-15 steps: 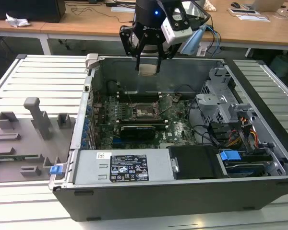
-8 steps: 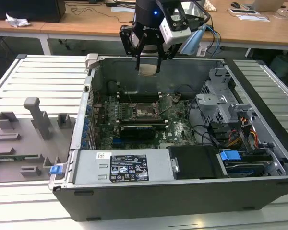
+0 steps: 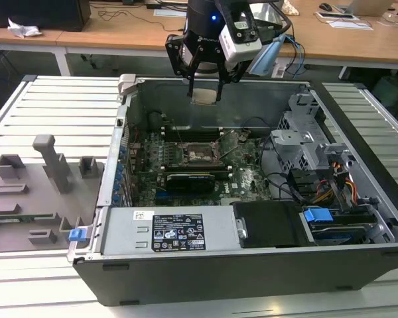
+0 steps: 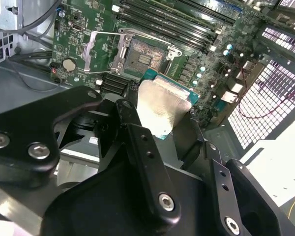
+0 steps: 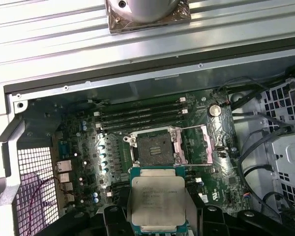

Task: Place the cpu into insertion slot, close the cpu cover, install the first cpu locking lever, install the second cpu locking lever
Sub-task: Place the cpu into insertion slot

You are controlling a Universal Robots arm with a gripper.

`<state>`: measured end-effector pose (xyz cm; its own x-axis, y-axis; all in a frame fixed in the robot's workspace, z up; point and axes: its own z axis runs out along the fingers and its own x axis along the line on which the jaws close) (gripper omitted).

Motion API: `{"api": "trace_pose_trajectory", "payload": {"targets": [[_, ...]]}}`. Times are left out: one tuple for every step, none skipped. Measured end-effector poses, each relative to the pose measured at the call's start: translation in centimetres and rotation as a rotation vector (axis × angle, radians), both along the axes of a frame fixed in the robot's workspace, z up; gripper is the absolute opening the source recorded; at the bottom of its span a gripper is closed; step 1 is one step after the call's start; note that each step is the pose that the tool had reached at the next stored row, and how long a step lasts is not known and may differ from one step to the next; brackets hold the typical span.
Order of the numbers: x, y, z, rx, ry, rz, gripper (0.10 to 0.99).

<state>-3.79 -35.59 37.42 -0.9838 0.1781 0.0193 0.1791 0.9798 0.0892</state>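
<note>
While gripper [image 3: 205, 97] clamps cpu [image 5: 156, 201], insertion slot [image 5: 151, 150] uncovered; cpu txt unreadable.

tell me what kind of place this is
Probably a robotics lab or test workshop: an open computer case sits on a slatted metal bench, wooden desks with cables stand behind, and the arm's gripper holds the cpu above the motherboard.
</note>
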Motion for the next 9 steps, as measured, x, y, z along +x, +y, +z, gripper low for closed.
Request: {"api": "trace_pose_trajectory", "payload": {"targets": [[0.0, 0.0, -0.02, 0.0, 0.0, -0.008, 0.529], [0.0, 0.0, -0.02, 0.0, 0.0, -0.013, 0.529], [0.0, 0.0, -0.02, 0.0, 0.0, -0.016, 0.529], [0.0, 0.0, -0.03, 0.0, 0.0, -0.021, 0.529], [0.0, 0.0, -0.03, 0.0, 0.0, -0.026, 0.529], [0.0, 0.0, -0.03, 0.0, 0.0, -0.031, 0.529], [0.0, 0.0, -0.03, 0.0, 0.0, -0.036, 0.529], [0.0, 0.0, -0.04, 0.0, 0.0, -0.043, 0.529], [0.0, 0.0, -0.04, 0.0, -0.0001, -0.048, 0.529]]}}
